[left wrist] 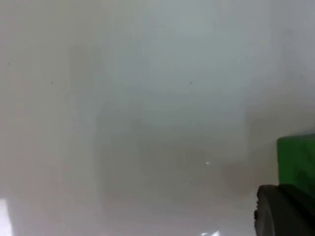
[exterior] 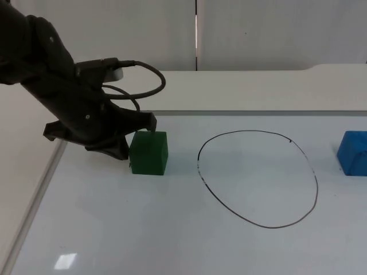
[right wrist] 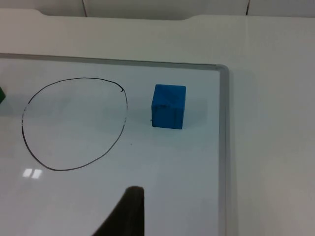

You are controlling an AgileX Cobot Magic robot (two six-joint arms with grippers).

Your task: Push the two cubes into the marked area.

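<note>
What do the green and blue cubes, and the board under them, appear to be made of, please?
Green cube: matte, uniform colour, possibly painted wood or foam. Blue cube: matte with darker mottling, perhaps foam. Board: glossy white, reflecting lights, with a metal-looking rim; likely a whiteboard.

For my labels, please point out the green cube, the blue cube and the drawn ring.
green cube (exterior: 149,156), top view, front face.
blue cube (right wrist: 168,106), right wrist view, front face.
drawn ring (exterior: 317,189), top view, right-hand line.

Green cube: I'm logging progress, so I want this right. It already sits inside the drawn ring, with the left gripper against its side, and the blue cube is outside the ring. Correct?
Not quite. The green cube is outside the ring, on its left, as the top view shows. The rest holds: the left gripper is against its side, and the blue cube is outside the ring too.
</note>
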